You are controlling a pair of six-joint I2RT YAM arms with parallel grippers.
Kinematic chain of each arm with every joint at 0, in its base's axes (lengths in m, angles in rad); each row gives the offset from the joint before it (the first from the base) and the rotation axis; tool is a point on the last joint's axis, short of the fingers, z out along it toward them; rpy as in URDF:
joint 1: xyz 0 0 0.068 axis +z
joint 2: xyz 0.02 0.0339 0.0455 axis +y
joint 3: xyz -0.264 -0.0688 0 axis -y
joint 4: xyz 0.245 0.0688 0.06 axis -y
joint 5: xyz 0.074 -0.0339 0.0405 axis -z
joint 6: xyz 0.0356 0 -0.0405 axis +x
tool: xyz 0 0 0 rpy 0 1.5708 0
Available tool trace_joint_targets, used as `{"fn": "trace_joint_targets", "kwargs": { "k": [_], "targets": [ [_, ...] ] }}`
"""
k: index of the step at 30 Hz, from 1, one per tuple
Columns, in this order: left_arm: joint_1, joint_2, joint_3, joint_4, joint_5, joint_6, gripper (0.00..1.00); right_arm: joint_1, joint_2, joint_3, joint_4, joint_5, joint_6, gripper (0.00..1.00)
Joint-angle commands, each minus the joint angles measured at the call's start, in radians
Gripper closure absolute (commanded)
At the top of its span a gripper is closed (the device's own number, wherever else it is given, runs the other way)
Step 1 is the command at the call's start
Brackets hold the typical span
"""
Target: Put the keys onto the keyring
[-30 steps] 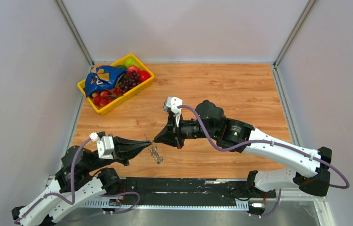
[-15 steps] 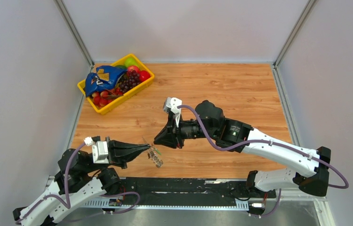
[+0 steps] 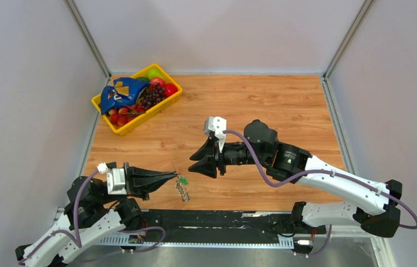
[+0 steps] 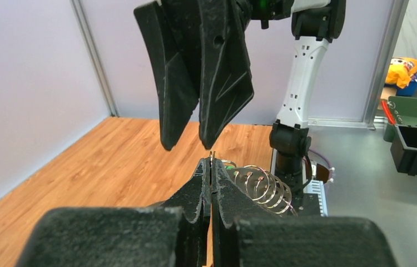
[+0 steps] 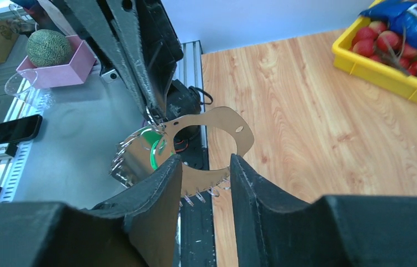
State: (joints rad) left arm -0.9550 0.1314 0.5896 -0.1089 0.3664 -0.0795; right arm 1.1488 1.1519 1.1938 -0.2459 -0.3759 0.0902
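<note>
My left gripper [image 3: 174, 177] is shut, pinching a thin metal ring at the top of the keyring [image 3: 183, 190], which dangles from its tips near the table's front edge. In the right wrist view the keyring [image 5: 244, 135] is a flat band loop edged with small silvery rings. A tiny green key [image 3: 183, 180] hangs right by the left gripper's tips and also shows in the right wrist view [image 5: 152, 153]. My right gripper [image 3: 191, 163] is open, just right of the keyring. The band's lower edge shows between its fingers [image 5: 167, 183]. In the left wrist view my left gripper [image 4: 211, 162] is shut, with silvery rings [image 4: 262, 186] behind it.
A yellow basket [image 3: 134, 127] with fruit and a blue bag stands at the back left. The black rail [image 3: 223, 222] with the arm bases runs along the front edge, just below the keyring. Grey walls close in both sides.
My right gripper has opened from shut and drawn back to the right, away from the keyring. The left arm shifted slightly, still pinching the ring; the green key now shows at its tips.
</note>
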Motion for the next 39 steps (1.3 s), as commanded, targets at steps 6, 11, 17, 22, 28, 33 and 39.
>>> {"fn": "trace_joint_targets", "kwargs": {
  "k": [6,11,17,22,28,33,39],
  "targets": [
    [-0.001,-0.007,-0.012,0.162,0.041,-0.067,1.0,0.042,-0.07,0.031,-0.034,-0.01,-0.264,0.55],
    [-0.003,0.007,-0.036,0.256,0.077,-0.126,1.0,0.096,-0.06,0.045,-0.059,0.003,-0.401,0.54],
    [-0.002,0.022,-0.067,0.343,0.122,-0.18,1.0,0.153,-0.084,0.061,-0.056,0.044,-0.499,0.53],
    [-0.002,0.036,-0.089,0.389,0.17,-0.209,1.0,0.155,-0.08,0.091,-0.058,0.031,-0.492,0.62],
    [-0.003,0.061,-0.104,0.44,0.216,-0.24,1.0,0.155,-0.074,0.121,-0.061,0.007,-0.46,0.66],
    [-0.003,0.06,-0.112,0.449,0.216,-0.242,1.0,0.156,-0.07,0.137,-0.082,-0.036,-0.434,0.66],
    [-0.003,0.054,-0.113,0.446,0.208,-0.24,1.0,0.157,-0.044,0.167,-0.128,-0.066,-0.397,0.66]
  ]
}}
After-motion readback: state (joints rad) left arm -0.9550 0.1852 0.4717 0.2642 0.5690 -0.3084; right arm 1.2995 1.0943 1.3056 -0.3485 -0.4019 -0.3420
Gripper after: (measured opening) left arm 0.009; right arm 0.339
